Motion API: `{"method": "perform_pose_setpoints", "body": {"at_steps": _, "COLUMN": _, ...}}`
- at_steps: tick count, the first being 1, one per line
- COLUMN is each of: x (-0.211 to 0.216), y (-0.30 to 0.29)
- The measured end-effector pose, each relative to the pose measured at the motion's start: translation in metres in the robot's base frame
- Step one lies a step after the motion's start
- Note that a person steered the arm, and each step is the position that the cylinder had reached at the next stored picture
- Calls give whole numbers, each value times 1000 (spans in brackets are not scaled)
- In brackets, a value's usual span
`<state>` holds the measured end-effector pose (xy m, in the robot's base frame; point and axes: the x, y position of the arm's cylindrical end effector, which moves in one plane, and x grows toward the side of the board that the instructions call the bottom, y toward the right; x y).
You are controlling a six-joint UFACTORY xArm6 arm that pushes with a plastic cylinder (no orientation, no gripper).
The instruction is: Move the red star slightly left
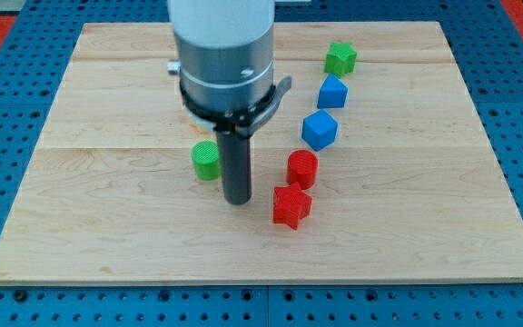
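Red star (291, 205) lying low on wooden board (107, 227), just right of my tip (237, 201); tip standing apart from it, touching and holding nothing.

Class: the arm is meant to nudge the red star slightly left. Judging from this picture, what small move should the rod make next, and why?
Probably my tip should first circle round to the view's right of the red star-shaped block. It now stands on the star's left, beside the green cylinder block, so pushing from here would drive the star right. The red cylinder block sits just above the star, so passing below looks safer.
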<state>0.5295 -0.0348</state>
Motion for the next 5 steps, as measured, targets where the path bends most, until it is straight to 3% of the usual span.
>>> {"method": "perform_pose_setpoints", "body": {"at_steps": 1, "x": 54, "y": -2}}
{"method": "perform_pose_setpoints", "body": {"at_steps": 2, "x": 72, "y": 36}}
{"method": "perform_pose_setpoints", "body": {"at_steps": 4, "x": 52, "y": 112}}
{"method": "perform_pose_setpoints", "body": {"at_steps": 5, "x": 30, "y": 96}}
